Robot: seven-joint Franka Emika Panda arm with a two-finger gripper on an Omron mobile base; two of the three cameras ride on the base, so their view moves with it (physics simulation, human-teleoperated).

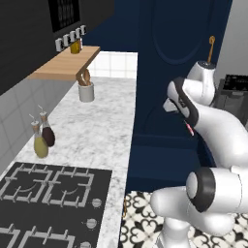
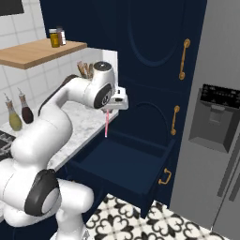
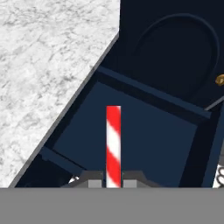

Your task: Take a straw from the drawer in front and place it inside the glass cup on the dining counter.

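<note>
The gripper (image 2: 108, 108) hangs above the open drawer (image 2: 123, 165), its jaws clamped on the top end of the straw (image 2: 106, 124), which points straight down toward the drawer's inside without touching it. Beside the drawer runs the marble worktop (image 1: 97, 131), carrying two oil bottles (image 1: 43, 138) and a white utensil crock (image 1: 86, 91).

The straw (image 3: 113, 146) between the dark fingers (image 3: 95, 181) is striped red and white; the open drawer (image 2: 123, 165) beneath them is dark navy with a brass handle (image 2: 164, 177); the tabletop (image 1: 92, 131) beside them is white-grey marble; the floor (image 2: 140, 222) is black-and-white patterned tile.
</note>
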